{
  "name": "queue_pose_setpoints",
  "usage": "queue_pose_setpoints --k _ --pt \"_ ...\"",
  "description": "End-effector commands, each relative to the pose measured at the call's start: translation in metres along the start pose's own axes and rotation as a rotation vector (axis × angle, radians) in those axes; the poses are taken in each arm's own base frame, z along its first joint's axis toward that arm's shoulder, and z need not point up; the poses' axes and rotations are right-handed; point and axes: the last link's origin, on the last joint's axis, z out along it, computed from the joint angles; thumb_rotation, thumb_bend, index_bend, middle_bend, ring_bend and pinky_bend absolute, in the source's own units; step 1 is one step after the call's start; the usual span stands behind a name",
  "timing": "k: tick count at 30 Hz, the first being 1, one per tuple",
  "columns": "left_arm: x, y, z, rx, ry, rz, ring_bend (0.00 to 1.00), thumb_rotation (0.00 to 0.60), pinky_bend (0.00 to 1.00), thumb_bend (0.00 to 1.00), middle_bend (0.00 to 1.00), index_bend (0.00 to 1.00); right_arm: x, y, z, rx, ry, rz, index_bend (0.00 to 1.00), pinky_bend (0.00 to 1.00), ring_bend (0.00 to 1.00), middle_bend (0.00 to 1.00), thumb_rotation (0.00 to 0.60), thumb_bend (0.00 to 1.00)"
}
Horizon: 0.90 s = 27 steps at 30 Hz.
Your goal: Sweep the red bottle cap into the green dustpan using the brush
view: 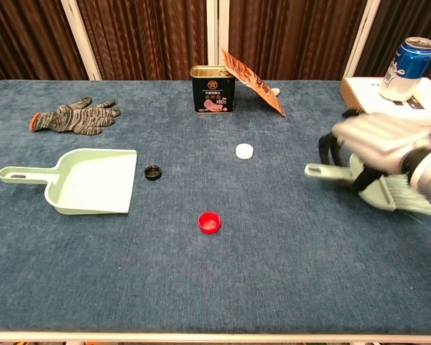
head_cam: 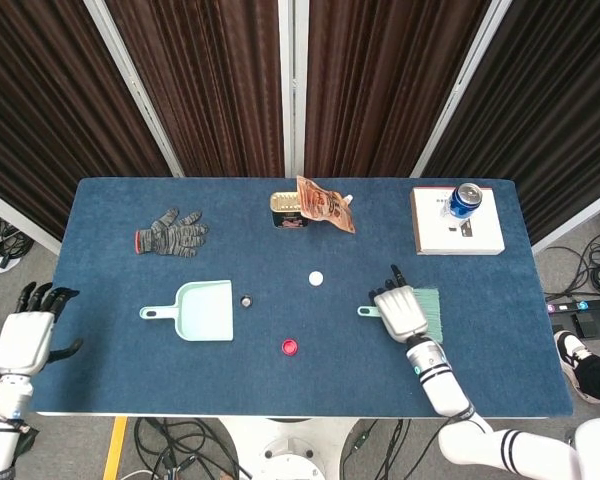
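The red bottle cap [head_cam: 290,347] [view: 209,222] lies on the blue table, near the front middle. To its left lies the green dustpan [head_cam: 205,312] [view: 86,183], mouth facing right and handle pointing left. At the right, my right hand [head_cam: 400,312] [view: 373,144] grips the green brush [head_cam: 430,313] [view: 396,195] from above, and the brush looks lifted off the cloth and blurred. The brush handle points left toward the cap. My left hand [head_cam: 30,335] hangs off the table's left edge, fingers apart and holding nothing; it shows only in the head view.
A black cap [head_cam: 247,300] [view: 152,172] sits just right of the dustpan, with a white cap [head_cam: 316,278] [view: 244,150] further back. A glove [head_cam: 170,233], a tin [head_cam: 288,210] with an orange packet [head_cam: 327,205], and a white box [head_cam: 458,238] bearing a blue can [head_cam: 465,198] line the back.
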Motion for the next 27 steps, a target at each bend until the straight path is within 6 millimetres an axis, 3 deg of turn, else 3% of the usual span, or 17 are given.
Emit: queue_pose_setpoints --k 1,7,11,17,27 --pt "0.008 0.02 0.032 -0.065 -0.039 -0.042 0.14 0.6 0.06 0.18 0.26 0.3 0.047 0.025 0.002 0.035 0.064 0.143 0.7 0.06 0.28 0.61 0.6 0.49" --pt "-0.002 0.055 0.071 -0.107 -0.179 -0.057 0.16 0.6 0.09 0.18 0.28 0.33 0.102 0.05 0.008 0.093 0.131 0.208 0.7 0.04 0.28 0.61 0.6 0.51" --pt "-0.009 0.075 0.081 -0.109 -0.234 -0.042 0.18 0.6 0.11 0.18 0.29 0.33 0.122 0.059 0.009 0.1 0.167 0.205 0.7 0.01 0.28 0.61 0.6 0.51" --pt "-0.017 0.103 0.092 -0.124 -0.295 -0.041 0.18 0.6 0.12 0.18 0.29 0.33 0.121 0.065 0.01 0.102 0.152 0.212 0.7 0.01 0.28 0.61 0.6 0.51" --pt "-0.04 0.119 0.092 -0.089 -0.342 0.019 0.18 0.6 0.14 0.19 0.3 0.33 0.108 0.069 0.009 0.096 0.116 0.225 0.7 0.0 0.28 0.61 0.6 0.51"
